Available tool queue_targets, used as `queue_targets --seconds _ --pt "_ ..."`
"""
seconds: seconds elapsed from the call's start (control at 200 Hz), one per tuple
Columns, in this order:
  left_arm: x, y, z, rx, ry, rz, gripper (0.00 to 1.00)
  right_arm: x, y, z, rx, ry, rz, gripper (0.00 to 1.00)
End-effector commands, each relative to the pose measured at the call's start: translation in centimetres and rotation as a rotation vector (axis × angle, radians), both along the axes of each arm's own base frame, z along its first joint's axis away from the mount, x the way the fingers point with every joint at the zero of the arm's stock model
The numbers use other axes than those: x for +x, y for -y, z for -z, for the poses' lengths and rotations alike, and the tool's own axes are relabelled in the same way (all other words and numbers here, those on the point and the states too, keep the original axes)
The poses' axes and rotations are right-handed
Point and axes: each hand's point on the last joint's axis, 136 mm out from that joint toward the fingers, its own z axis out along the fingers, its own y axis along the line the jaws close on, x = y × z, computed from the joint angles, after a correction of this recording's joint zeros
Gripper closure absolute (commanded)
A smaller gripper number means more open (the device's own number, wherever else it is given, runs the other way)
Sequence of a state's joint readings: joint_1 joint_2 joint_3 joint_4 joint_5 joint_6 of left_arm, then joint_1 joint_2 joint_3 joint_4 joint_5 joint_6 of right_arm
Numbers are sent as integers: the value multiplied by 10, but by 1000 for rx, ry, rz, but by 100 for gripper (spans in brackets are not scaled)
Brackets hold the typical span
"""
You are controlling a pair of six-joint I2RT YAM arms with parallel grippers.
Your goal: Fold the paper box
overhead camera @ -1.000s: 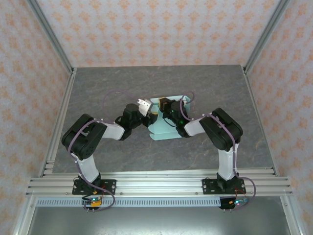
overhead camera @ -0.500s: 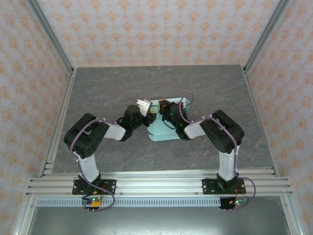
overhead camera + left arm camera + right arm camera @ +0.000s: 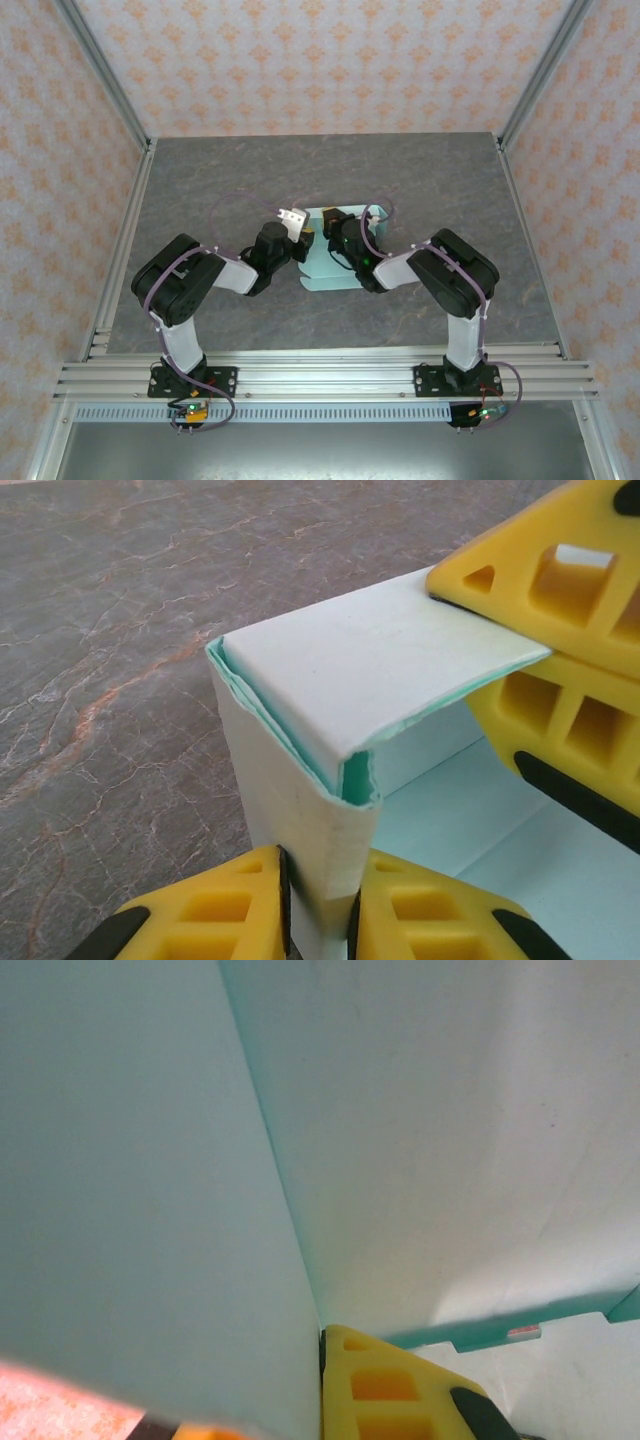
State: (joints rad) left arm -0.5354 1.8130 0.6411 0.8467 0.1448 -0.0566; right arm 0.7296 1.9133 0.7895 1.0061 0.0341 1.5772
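Grey marbled tabletop (image 3: pixel 200 180) carries a pale mint-green thin card paper box (image 3: pixel 370 670). Its upright wall sits pinched in the left gripper (image 3: pixel 318 905); the right gripper (image 3: pixel 478 640) clamps the folded-over flap.

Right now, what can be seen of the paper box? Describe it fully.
The paper box is pale mint-green thin card, half folded, lying on the grey marbled table between the two arms. In the left wrist view one side wall stands upright, its layered top edge slightly crumpled at the corner, with a flap bent over level above the flat base. The left gripper pinches that wall; the right gripper clamps the flap's far end.
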Motion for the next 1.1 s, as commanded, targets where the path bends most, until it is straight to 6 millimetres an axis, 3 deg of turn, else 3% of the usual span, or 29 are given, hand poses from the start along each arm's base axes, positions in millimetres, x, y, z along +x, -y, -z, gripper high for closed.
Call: queue_targets --seconds 0.0,0.16,0.24,0.335,0.455,0.601,0.796,0.941,1.096 --pt "-4 28 -32 -87 78 84 79 -33 -40 9 -27 -49 -155 92" --pt "1 15 -33 -58 66 9 80 -40 -47 8 -46 -53 -184 91" --pt "2 12 -30 -47 66 -6 87 -43 -49 10 -70 -57 -190 88" --pt "5 1 -29 -19 72 -65 96 -43 -49 9 -61 -52 -185 79" --pt "2 -5 -27 6 72 -76 99 -44 -43 -4 -92 -20 -190 63" --pt "2 -9 -26 39 71 -87 100 -48 -18 -33 -195 47 -174 51" --pt "-4 -6 -28 89 60 -32 100 -70 32 -72 -410 116 -167 46" --pt "-5 -7 -24 117 45 -29 100 -85 70 -88 -548 160 -170 42" --pt "-15 2 -18 121 59 65 99 -75 99 -102 -785 148 -309 36"
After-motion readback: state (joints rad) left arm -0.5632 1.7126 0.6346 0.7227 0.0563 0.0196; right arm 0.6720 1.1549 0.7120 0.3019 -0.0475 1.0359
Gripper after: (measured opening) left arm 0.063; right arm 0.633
